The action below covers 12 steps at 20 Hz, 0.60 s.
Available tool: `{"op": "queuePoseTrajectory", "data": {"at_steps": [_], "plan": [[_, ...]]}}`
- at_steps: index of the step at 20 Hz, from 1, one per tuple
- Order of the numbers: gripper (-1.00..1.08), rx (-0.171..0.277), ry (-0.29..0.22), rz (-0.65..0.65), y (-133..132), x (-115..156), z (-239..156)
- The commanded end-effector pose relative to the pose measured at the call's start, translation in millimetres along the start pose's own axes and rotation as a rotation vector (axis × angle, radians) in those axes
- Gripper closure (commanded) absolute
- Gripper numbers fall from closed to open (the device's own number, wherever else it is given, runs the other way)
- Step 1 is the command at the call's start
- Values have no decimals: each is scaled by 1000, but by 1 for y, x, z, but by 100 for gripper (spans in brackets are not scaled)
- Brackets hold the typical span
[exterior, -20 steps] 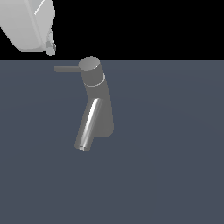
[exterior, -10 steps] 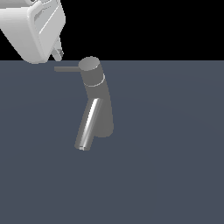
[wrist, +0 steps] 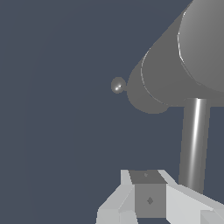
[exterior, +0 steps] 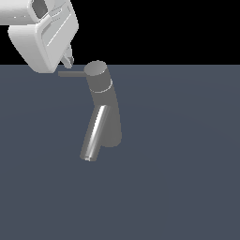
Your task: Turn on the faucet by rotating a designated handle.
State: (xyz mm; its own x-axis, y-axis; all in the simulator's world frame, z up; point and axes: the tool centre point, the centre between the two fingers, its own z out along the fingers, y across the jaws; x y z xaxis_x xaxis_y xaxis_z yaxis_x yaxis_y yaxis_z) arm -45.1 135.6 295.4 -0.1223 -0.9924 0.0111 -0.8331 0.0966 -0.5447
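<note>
The grey faucet (exterior: 105, 110) stands upright on the dark surface, with its cylindrical cap (exterior: 96, 70) on top and its shiny spout (exterior: 93, 133) slanting down toward the front. The thin handle (exterior: 71, 73) sticks out level from the cap toward the exterior view's left. My white gripper (exterior: 68, 61) hangs just above the handle's outer end, fingers together, holding nothing. In the wrist view the cap (wrist: 203, 41) fills one corner. The handle (wrist: 194, 144) runs from it toward my gripper (wrist: 148, 197) and passes just beside the fingertips.
The faucet stands on a flat dark blue-grey surface (exterior: 178, 178). The background behind it is black. The spout's round tip (wrist: 117, 85) peeks out beside the faucet's base in the wrist view.
My gripper has come down and toward the exterior view's right, closing on the handle's outer end. The faucet and handle have not moved.
</note>
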Motion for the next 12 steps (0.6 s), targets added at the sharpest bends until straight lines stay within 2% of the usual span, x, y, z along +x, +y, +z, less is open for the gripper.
{"op": "queuePoseTrajectory", "data": {"at_steps": [1, 12], "plan": [[108, 5, 8, 21, -3, 0, 3], [108, 17, 27, 63, -9, 2, 10]]}}
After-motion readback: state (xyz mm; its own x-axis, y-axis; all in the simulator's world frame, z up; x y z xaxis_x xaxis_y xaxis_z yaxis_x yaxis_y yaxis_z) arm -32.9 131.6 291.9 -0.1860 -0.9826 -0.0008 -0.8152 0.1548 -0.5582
